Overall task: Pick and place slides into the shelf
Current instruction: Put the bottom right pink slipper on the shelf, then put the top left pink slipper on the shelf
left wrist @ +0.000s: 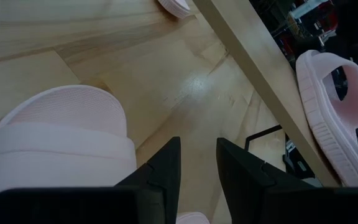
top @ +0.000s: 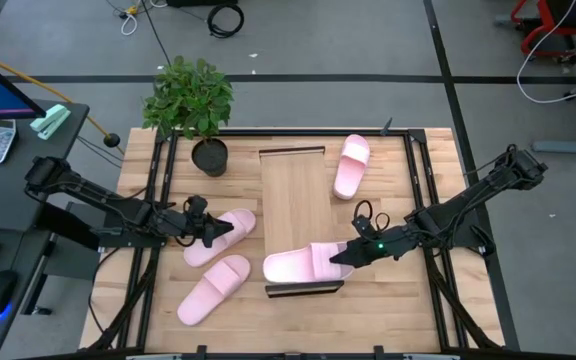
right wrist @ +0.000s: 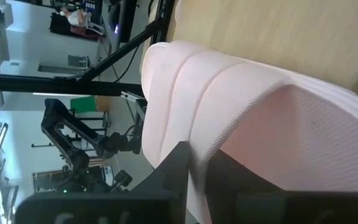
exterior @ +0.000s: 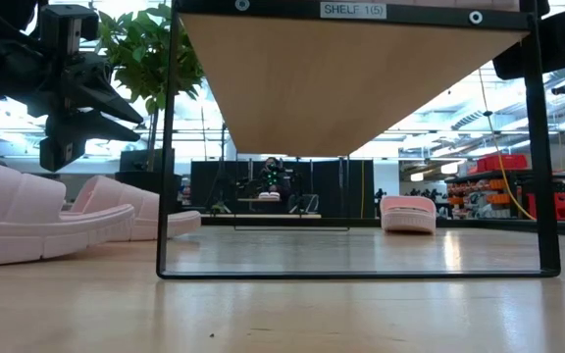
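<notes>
The shelf (top: 293,200) is a long light-wood board on a black frame in the middle of the table. One pink slide (top: 298,264) lies sole-down across its near end, and my right gripper (top: 348,252) is shut on its strap. Two slides (top: 223,238) (top: 214,288) rest on their soles on the table left of the shelf. My left gripper (left wrist: 197,171) hovers open just above the farther of these, nothing between its fingers. Another slide (top: 351,165) lies on the table right of the shelf's far end. My right gripper has the slide's wide strap (right wrist: 199,180) between its two fingers, one finger (right wrist: 174,167) outside and the other under the strap. It comes slanting down from the table's right. The slide rests sole-down on the shelf's near end, its toe toward the right.
A potted plant (top: 193,105) stands at the far left by the shelf's far end. Black frame rails (top: 158,200) run along the table's left and right sides. Bare board lies on the shelf beyond the placed slide.
</notes>
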Controlling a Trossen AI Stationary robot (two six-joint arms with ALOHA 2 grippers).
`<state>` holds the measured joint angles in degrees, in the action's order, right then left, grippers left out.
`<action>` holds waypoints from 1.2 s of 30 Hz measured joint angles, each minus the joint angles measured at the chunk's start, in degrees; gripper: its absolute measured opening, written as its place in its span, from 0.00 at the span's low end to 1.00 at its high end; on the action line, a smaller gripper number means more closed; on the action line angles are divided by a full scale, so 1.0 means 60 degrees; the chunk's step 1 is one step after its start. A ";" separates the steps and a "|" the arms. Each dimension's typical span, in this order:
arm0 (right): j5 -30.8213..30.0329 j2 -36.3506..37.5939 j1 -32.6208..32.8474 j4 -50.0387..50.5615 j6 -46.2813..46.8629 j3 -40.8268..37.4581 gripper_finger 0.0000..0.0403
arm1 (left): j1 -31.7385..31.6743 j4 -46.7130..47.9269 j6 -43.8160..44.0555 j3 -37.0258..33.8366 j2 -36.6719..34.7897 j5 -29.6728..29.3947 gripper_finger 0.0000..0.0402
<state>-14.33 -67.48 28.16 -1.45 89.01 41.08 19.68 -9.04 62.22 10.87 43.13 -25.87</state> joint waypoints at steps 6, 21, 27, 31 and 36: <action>0.0030 0.0004 -0.0004 0.0175 0.0176 0.0000 0.16 | 0.0000 0.0001 0.0000 0.0000 0.0000 0.0000 0.27; 0.0350 0.0007 -0.0004 0.0299 0.0169 0.0000 0.37 | 0.0000 0.0001 0.0000 0.0000 0.0000 0.0000 0.27; 0.0350 0.0111 -0.0004 0.0467 -0.0054 0.0000 0.43 | 0.0000 0.0001 -0.0041 0.0000 0.0001 0.0000 0.27; 0.0364 0.0561 -0.0064 0.1151 -0.0050 0.0000 0.46 | 0.0000 0.0001 -0.0237 0.0000 0.0002 -0.0002 0.27; 0.0410 0.1219 -0.0066 0.1772 0.0119 0.0000 0.48 | 0.0000 0.0001 -0.0244 0.0000 0.0000 -0.0001 0.27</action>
<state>-11.87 -60.17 27.77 9.18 89.72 41.08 19.68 -9.04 60.75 10.87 43.13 -25.87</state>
